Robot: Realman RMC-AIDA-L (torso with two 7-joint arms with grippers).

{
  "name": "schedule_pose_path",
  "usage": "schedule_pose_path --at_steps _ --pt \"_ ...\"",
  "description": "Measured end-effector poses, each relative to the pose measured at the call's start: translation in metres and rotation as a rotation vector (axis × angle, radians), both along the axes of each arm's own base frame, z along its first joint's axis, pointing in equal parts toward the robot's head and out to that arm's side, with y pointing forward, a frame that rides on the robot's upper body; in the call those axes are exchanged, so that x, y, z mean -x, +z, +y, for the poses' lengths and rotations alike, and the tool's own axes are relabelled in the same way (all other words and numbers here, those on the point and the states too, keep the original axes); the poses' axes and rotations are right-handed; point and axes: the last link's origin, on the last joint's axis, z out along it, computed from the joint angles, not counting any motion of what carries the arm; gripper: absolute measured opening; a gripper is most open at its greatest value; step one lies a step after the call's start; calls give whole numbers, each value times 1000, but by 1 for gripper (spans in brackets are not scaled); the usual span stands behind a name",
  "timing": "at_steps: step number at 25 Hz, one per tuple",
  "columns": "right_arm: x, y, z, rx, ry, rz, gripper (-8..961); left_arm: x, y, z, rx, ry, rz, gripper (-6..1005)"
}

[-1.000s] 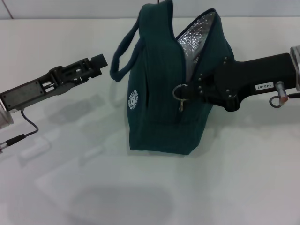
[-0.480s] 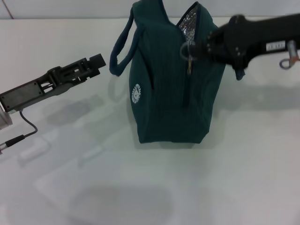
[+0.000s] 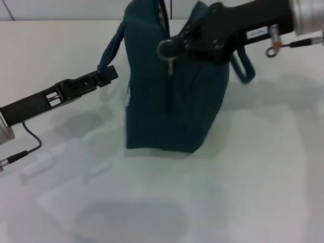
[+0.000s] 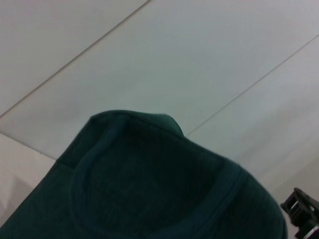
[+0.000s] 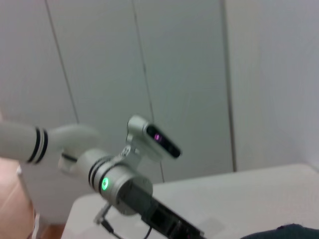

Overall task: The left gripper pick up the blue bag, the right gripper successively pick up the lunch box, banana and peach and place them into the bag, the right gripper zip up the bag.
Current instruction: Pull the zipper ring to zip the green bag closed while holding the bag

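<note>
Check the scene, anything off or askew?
The bag leans toward the left gripper, dragged by the right gripper at its ring pull. Nothing spilled or visibly damaged.

Right pincer [image 3: 178, 44] dragged zip pull [image 3: 167, 50] leftward; blue bag [image 3: 172, 106] now partly zipped, shifted left.

**Soft overhead light, motion blur around the bag**

Even, diffuse light falls from above on the white bench [image 3: 263, 167], with no hard glare. Faint grey shadows lie under the blue bag [image 3: 172, 101] and beneath both arms, and a broad, dim smudge sits near the front edge. The bag and the right pincer [image 3: 174, 45] look smeared by motion. In the left wrist view the dark fabric is soft and out of focus.
</note>
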Motion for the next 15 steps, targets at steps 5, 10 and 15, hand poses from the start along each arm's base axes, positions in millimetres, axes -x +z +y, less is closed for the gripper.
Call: schedule_pose_path --at_steps 5,10,15 --pt "10 12 16 -78 -2 -20 7 4 3 -4 -11 1 4 761" --pt "2 20 25 -115 -59 13 7 4 2 -6 -14 -5 4 760" --pt "-5 2 21 -66 -92 13 7 2 -1 -7 -34 -39 24 760"
